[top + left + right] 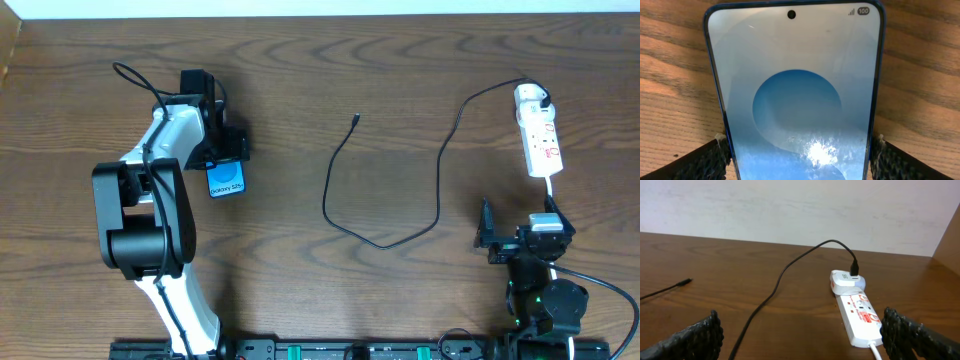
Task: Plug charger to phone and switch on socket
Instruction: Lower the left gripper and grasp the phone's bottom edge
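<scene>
Only the overhead view takes in the whole wooden table (290, 300). The socket (541, 140) lies at its far right with the white adapter (529, 99) seated in its far end. The charger (385, 243) runs from the adapter in a loose loop out to the socket's left. It ends in the plug tip (356, 119), which lies bare on the wood, well apart from the socket and joined to nothing. The phone (226, 181) is farther left of the socket again, beyond the plug tip, with its lit screen up and its far end hidden under the left gripper (226, 165). The left wrist view adds what the overhead hides: the two fingers (710, 160) sit against the phone's long edges, one on each side. Whether the phone rests on the wood or is raised off it cannot be told. The right wrist view looks along the table from the socket's near end, showing the red marks on its top and the cable arching out of the adapter. The right gripper (522, 228) sits just on the near side of the socket, its fingers (692, 340) spread wide, holding and touching nothing.
</scene>
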### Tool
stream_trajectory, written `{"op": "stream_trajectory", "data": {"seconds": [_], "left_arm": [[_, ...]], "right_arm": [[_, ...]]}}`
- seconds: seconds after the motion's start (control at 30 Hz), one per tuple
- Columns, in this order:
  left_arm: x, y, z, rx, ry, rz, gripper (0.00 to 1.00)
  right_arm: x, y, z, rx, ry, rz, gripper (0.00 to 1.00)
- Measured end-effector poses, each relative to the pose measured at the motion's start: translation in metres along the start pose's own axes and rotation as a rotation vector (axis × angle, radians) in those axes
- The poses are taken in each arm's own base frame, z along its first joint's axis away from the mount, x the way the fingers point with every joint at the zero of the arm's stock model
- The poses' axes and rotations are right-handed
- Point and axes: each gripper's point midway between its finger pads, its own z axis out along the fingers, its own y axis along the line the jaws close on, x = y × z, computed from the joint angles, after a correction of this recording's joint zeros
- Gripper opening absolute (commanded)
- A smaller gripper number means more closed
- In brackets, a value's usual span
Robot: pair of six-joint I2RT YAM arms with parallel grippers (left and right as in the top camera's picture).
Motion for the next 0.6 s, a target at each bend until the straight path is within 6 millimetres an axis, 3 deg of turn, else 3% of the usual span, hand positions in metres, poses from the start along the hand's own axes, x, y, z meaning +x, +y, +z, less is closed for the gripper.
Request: {"op": "stream_trajectory", "data": {"seconds": [0.6], "left_arm": [[0.0007, -0.0053, -0.0019, 0.047, 0.004, -0.008, 0.9]], "right_arm": [[-0.0001, 0.0, 0.0, 0.0, 0.0, 0.0, 0.99]]}}
